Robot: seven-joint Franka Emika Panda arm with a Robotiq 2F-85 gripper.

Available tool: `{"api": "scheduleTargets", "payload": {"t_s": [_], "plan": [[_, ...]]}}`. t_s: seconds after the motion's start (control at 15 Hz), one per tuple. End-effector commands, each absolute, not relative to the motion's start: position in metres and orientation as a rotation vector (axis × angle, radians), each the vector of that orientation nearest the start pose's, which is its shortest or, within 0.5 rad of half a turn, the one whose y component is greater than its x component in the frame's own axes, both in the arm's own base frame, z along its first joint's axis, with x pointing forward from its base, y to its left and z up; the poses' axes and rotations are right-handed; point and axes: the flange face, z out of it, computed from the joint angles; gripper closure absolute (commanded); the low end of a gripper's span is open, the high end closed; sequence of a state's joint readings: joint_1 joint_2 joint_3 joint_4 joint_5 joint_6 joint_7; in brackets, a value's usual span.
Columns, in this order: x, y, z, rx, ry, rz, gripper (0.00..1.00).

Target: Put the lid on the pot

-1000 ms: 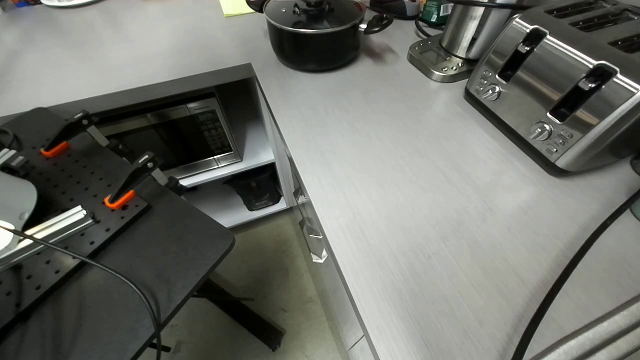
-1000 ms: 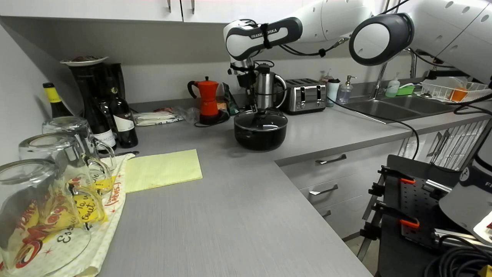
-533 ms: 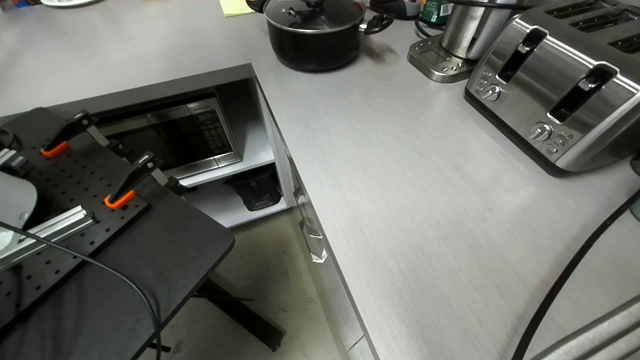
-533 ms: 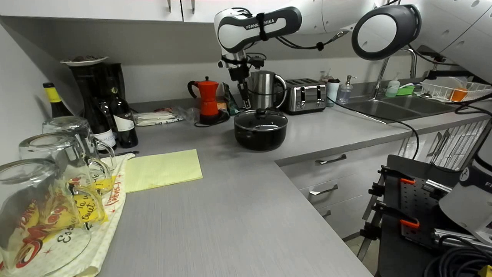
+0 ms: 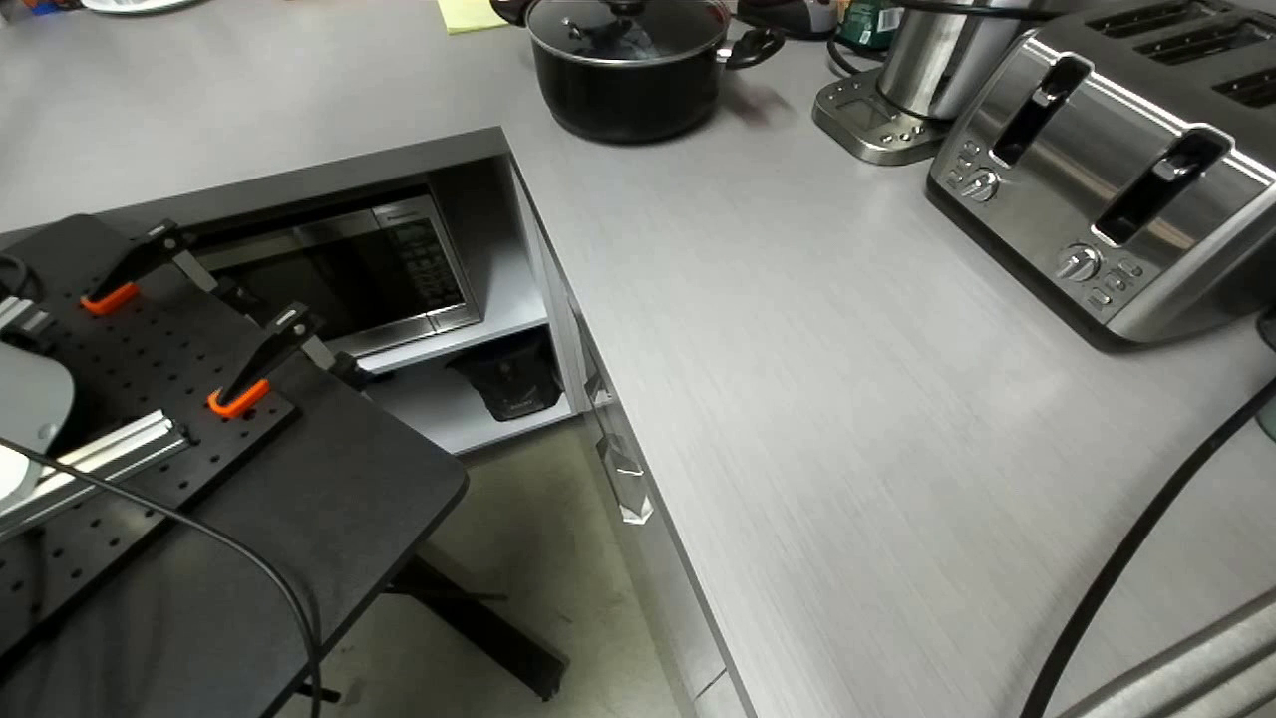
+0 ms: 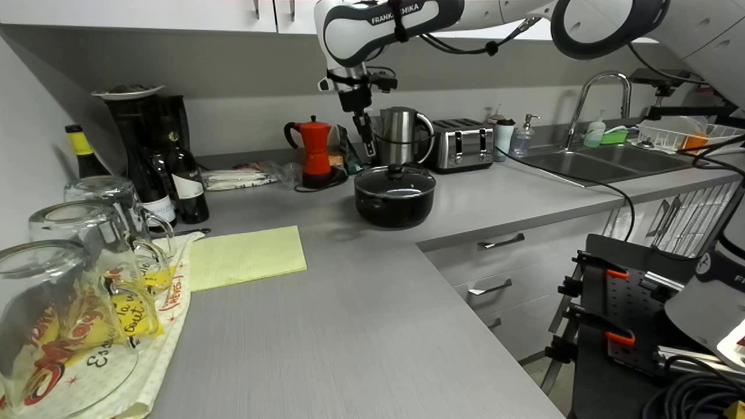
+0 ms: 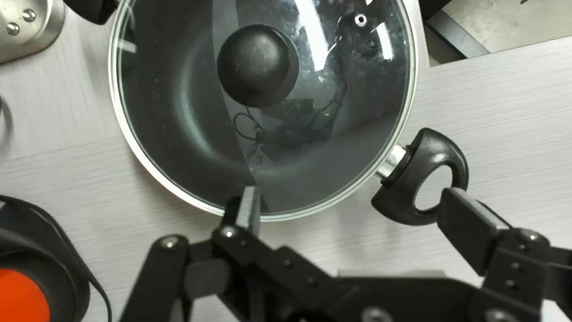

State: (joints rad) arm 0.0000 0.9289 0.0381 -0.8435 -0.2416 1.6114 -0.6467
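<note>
In the wrist view we see the pincer (image 7: 351, 197) spread wide, its two pads (image 7: 248, 209) well apart, with pale countertop (image 7: 339, 243) and part of a pot handle (image 7: 404, 188) showing in the gap. Its grip is free, and in an exterior view we find the fingertips (image 6: 370, 150) higher than the lid (image 6: 396, 185), toward its left side, clear of it. The lid rests on the black pot (image 6: 394, 210), its metal rim (image 7: 113, 80) following the pot's edge wherever we see it; the glass is clear, with bright streaks and dark reflections, and a round black knob (image 7: 254, 65) stands in the middle. The pot sits on the countertop, left of the toaster (image 6: 464, 145) and on the near side of the kettle (image 6: 398, 137). Looking down, we can judge how wide the pincer stands; its height over the lid we can read only from the side, in an exterior view. In an exterior view we also see a microwave (image 5: 349, 264) on a shelf (image 5: 498, 324) below the countertop; in an exterior view, too, three glass mugs (image 6: 99, 233) stand at the near left.
</note>
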Motion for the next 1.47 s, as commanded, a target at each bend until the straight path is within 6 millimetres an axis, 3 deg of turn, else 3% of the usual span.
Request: {"api": "scheduleTargets", "payload": {"t_s": [0.0,0.6,1.0,1.4], "plan": [[0.744,0.002,0.358,-3.047,-1.214,0.324,0.0],[0.686,0.005,0.382,-2.99,-1.289,0.292,0.0],[0.625,0.002,0.391,-2.965,-1.332,0.323,0.0],[0.553,0.003,0.388,-2.956,-1.358,0.316,0.0]]}}
